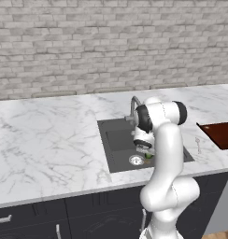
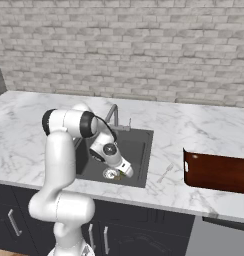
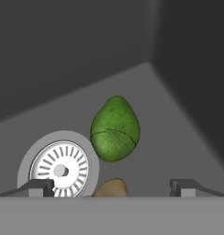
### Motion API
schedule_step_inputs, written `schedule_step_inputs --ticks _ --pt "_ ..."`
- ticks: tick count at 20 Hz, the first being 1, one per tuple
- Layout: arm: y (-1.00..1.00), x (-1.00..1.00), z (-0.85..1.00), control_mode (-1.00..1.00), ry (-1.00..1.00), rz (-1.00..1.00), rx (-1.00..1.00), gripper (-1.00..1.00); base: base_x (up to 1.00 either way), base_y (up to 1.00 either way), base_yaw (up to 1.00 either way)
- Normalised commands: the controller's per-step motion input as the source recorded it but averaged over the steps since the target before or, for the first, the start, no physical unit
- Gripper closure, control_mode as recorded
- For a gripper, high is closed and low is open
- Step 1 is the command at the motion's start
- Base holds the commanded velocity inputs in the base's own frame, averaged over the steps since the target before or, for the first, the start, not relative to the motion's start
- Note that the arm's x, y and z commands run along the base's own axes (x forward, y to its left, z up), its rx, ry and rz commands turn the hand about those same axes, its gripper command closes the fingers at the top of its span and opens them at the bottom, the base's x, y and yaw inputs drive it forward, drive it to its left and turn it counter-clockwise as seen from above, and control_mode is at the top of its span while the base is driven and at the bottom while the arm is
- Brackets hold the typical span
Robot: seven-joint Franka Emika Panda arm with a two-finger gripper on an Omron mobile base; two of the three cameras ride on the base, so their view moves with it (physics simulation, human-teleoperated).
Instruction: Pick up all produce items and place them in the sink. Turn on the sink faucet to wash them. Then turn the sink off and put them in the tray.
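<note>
- I am holding the gripper [image 3: 111,186] low inside the sink [image 1: 117,140], with its jaws standing wide apart and nothing between them.
- The green fruit [image 3: 114,129] is lying on the sink floor just beside the drain [image 3: 58,170]; from the hand view I cannot tell whether the two are touching.
- The tan piece [image 3: 110,188] is sitting nearer the gripper, between the fingertips [image 3: 40,186] and partly cut off at the bottom of that view.
- I am judging the first step as done: both produce items are resting in the sink.
- The faucet [image 1: 133,105] is standing at the back edge of the sink; I am seeing no water, so I cannot tell whether the washing is already done or is yet to come.
- The tray [image 2: 216,172] is sitting on the tabletop [image 1: 46,135] to the right, well apart from the sink, and I am seeing no produce in it.
- Remaining work, as I am reading it: any faucet steps not yet done, then gripping each item and carrying it across to the tray.
- With the open gripper aimed at the produce, I am judging the current step to be either a release or an approach for pickup.
</note>
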Motion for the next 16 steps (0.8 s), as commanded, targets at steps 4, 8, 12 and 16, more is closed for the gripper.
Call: schedule_step_inputs --ticks 4,8,12,16 --pt "-0.03 0.21 0.0 -1.0 0.11 0.0 0.01 -1.0 0.0 0.0 0.0" --pt "-0.09 0.18 0.0 -1.0 0.09 0.0 0.02 -1.0 0.0 0.0 0.0" --pt "-0.11 0.1 0.0 -1.0 0.02 0.0 0.02 -1.0 0.0 0.0 0.0" --pt "-0.12 0.11 0.0 -1.0 0.01 0.0 0.01 -1.0 0.0 0.0 0.0"
